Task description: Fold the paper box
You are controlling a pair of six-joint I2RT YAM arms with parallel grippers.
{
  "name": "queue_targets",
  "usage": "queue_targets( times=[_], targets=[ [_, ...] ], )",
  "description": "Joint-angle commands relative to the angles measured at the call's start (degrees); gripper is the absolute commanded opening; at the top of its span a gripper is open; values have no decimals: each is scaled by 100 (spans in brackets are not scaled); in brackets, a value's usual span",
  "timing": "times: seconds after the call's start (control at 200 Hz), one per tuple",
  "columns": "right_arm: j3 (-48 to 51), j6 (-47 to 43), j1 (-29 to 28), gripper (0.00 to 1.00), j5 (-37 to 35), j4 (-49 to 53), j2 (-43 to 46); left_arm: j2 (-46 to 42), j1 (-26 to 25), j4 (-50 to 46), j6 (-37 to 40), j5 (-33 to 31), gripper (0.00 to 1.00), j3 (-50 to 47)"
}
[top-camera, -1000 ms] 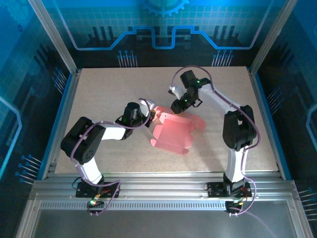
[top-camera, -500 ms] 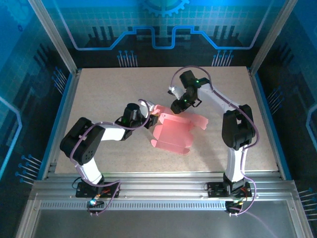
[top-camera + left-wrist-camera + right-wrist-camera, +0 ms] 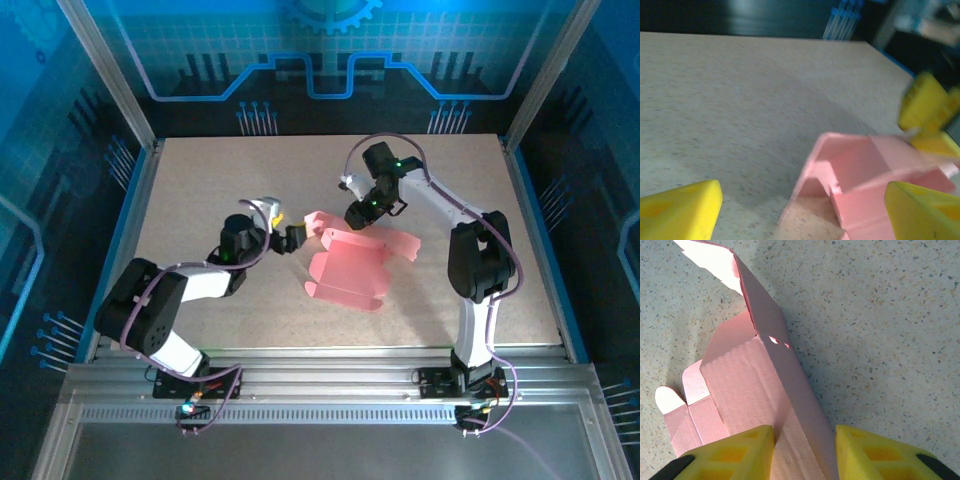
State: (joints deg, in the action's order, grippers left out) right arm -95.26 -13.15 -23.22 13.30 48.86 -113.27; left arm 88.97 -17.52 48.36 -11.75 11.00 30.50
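Observation:
The paper box (image 3: 350, 268) is a pink, partly folded card piece lying at the middle of the table, with one wall standing up along its back edge. My right gripper (image 3: 357, 214) comes down on that back wall; in the right wrist view its yellow fingers (image 3: 735, 452) pinch the raised pink ridge (image 3: 790, 405) between them. My left gripper (image 3: 288, 230) stands open just left of the box, apart from it. In the left wrist view its yellow fingertips (image 3: 682, 210) sit wide apart, with the box's open corner (image 3: 850, 170) ahead of them.
The speckled table board (image 3: 200, 190) has free room to the left, behind and to the right of the box. Metal frame posts and blue panels wall the table on three sides. A metal rail (image 3: 320, 385) with the arm bases runs along the near edge.
My left gripper has opened, let go of the box's left end and drawn back to the left. The right gripper has stayed on the back wall.

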Motion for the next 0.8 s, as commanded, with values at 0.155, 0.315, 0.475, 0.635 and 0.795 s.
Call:
queue_targets(
  times=[0.155,0.315,0.475,0.635,0.795],
  targets=[
    [-4,-53,-119,38,-117,141,-46,207,240,-2551,-883,-278,67,1330],
    [-14,-43,-129,38,-105,149,-81,955,232,-4086,-675,231,52,2448],
    [-10,-56,-131,38,-121,151,-98,1278,171,-4499,-296,590,41,2826],
    [-63,-48,-138,38,-113,168,-125,1368,55,-4794,190,1017,39,2921],
    [-121,-57,-138,39,-105,176,-142,1368,-119,-4997,554,1145,45,2934]
  ],
)
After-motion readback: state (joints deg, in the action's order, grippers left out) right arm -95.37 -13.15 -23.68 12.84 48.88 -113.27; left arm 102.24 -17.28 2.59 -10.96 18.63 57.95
